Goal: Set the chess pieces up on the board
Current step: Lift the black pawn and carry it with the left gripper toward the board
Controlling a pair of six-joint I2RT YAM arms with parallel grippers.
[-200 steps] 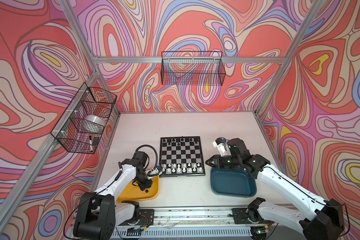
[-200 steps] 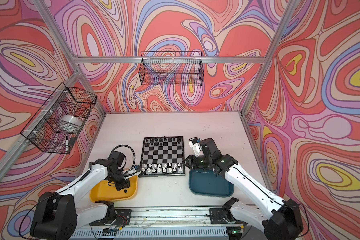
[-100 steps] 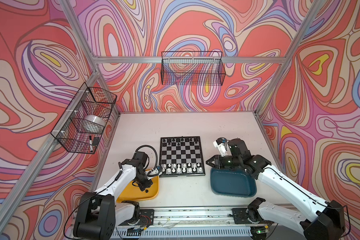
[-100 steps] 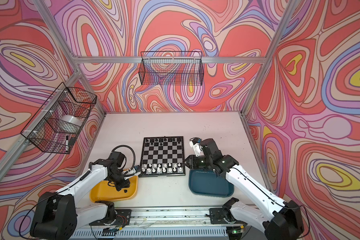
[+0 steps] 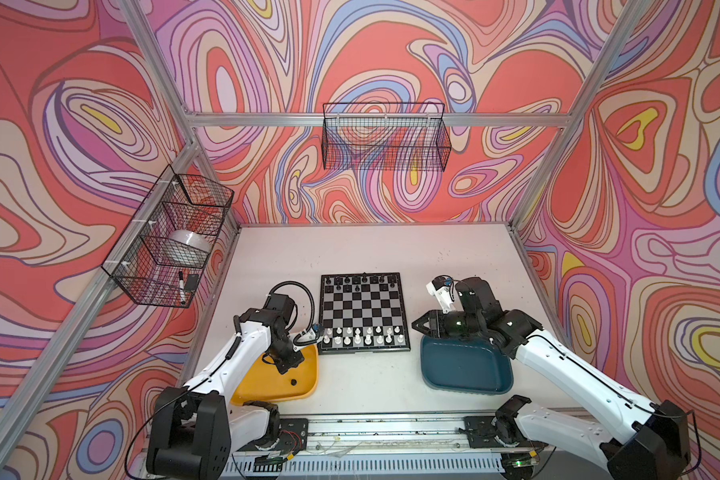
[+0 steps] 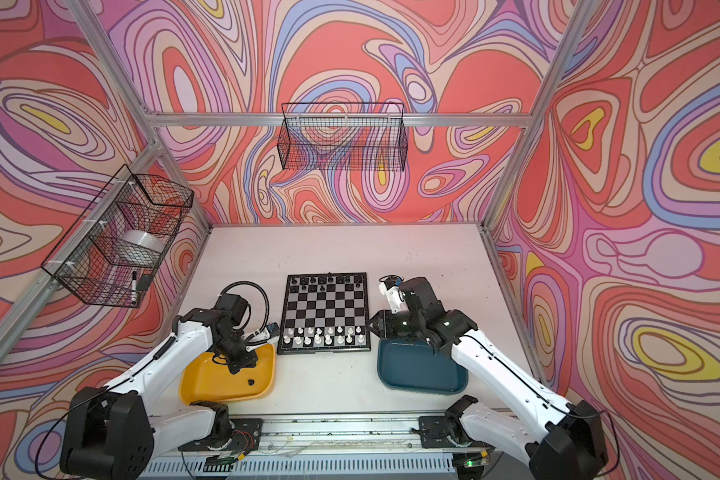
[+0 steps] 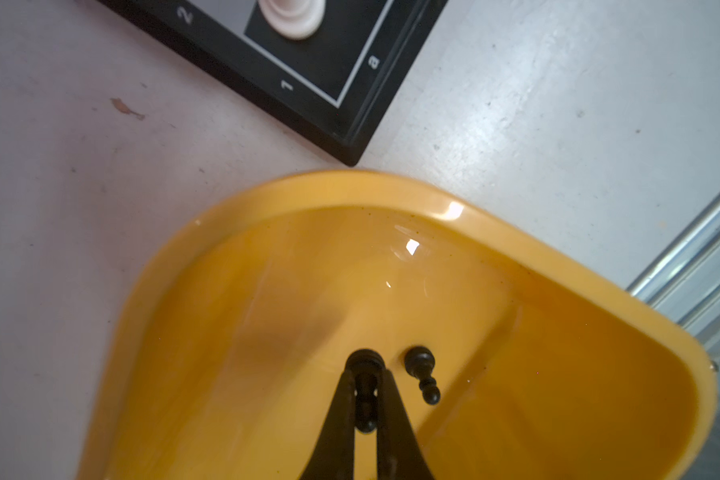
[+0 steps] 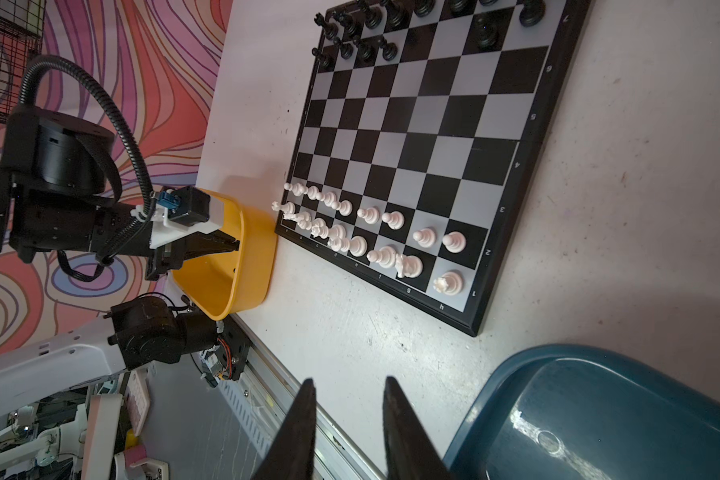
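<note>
Only the left wrist view shows the grip: the left end effector (image 7: 366,380) is clamped on a black pawn (image 7: 365,360) low inside the yellow tray (image 7: 391,189), with a second black pawn (image 7: 421,374) lying loose just beside it. In both top views the left arm (image 5: 242,357), bent steeply down into the tray, hides that grip. A dark speck (image 5: 293,381) on the tray floor is probably the loose pawn. The right end effector (image 8: 350,388) hangs with its jaws apart and empty by a corner of the teal tray (image 8: 599,415). On the board (image 5: 362,309), white chessmen (image 5: 362,334) fill the two near rows and black chessmen (image 5: 360,282) partly fill the far ones.
</note>
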